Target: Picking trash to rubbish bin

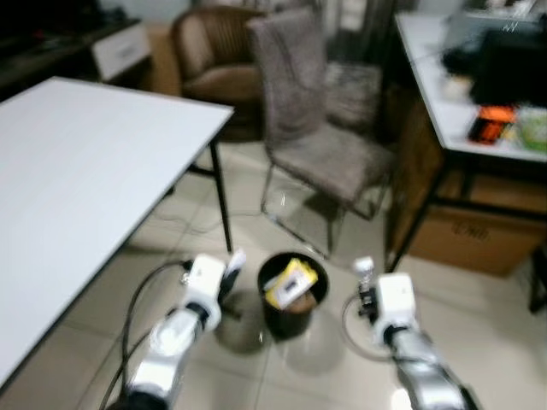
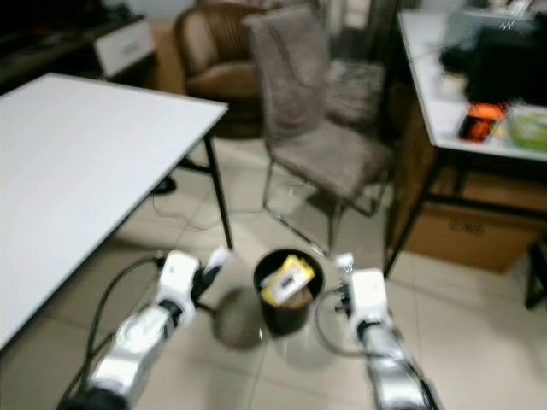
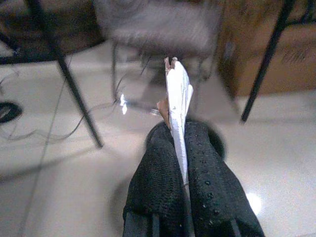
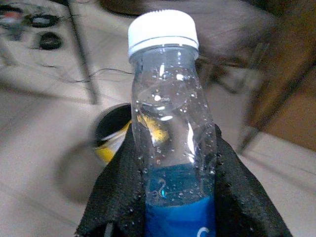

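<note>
Open tiled floor (image 1: 479,307) lies around the bin (image 1: 293,295), its mouth open upward between my two arms, yellow packaging (image 1: 291,284) already taking part of the opening. Beyond it a chair (image 1: 320,128) stands close; the white table (image 1: 77,171) and its black leg (image 1: 222,201) hem my left, the desk (image 1: 461,111) and cardboard box (image 1: 470,235) my right.

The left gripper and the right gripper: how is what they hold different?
The left gripper is shut on a thin, flat white scrap; the right gripper is shut on a round clear plastic bottle with a white cap and blue label. The scrap is edge-on between the fingers; the bottle stands upright. Both are beside the black bin, not yet dropped in.
</note>
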### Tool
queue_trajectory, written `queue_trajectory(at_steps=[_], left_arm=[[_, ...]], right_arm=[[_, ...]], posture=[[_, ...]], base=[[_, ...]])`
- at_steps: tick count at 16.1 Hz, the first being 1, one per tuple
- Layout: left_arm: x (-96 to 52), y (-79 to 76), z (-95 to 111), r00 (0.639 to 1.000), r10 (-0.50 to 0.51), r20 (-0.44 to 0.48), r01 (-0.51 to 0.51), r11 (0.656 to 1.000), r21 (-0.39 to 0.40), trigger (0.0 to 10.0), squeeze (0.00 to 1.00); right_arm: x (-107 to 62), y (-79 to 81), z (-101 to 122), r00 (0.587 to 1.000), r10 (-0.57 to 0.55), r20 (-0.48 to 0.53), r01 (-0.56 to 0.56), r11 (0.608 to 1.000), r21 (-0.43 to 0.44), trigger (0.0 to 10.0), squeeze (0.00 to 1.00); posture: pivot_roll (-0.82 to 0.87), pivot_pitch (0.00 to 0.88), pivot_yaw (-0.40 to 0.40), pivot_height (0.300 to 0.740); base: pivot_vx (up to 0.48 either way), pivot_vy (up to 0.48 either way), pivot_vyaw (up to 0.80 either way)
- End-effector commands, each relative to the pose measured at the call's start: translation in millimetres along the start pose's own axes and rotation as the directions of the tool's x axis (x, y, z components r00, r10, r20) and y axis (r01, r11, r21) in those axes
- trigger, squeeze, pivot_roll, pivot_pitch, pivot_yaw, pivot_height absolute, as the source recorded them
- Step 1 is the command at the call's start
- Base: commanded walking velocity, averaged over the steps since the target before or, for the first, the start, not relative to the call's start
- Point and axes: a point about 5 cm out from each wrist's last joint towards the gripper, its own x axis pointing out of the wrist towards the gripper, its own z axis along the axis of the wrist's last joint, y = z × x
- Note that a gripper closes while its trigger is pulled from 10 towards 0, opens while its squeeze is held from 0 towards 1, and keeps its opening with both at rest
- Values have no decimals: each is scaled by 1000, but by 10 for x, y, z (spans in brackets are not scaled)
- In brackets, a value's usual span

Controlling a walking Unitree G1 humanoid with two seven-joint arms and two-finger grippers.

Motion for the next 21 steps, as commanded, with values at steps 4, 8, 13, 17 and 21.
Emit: queue_trajectory(at_steps=[4,8,13,17,21], left_arm=[[71,-53,75,999,-13,29,14,1000,-5,10000,0],[59,-53,44,1000,-12,24,12,1000,-12,10000,0],[61,-51,51,1000,-9,29,9,1000,-14,10000,0],[-13,-11,18,999,17,33,-16,1000,-26,10000,0],[-145,-29,-49,1000,-16,6,16,1000,9,10000,0]], right_arm=[[-19,-147,2,999,-33,1,33,999,-11,10000,0],[-17,-136,3,1000,-24,2,24,1000,-20,10000,0],[10,-115,19,1000,-8,1,8,999,-33,10000,0],[26,-74,25,1000,26,-1,-26,998,-58,10000,0],[94,-37,30,999,52,-14,-53,993,-107,10000,0]], posture=[[-93,0,10,740],[-91,0,2,740],[-85,0,-4,740],[-74,0,-18,740],[-56,15,-14,740]], base=[[420,0,-400],[416,0,0],[418,0,0],[202,0,0],[0,0,0]])
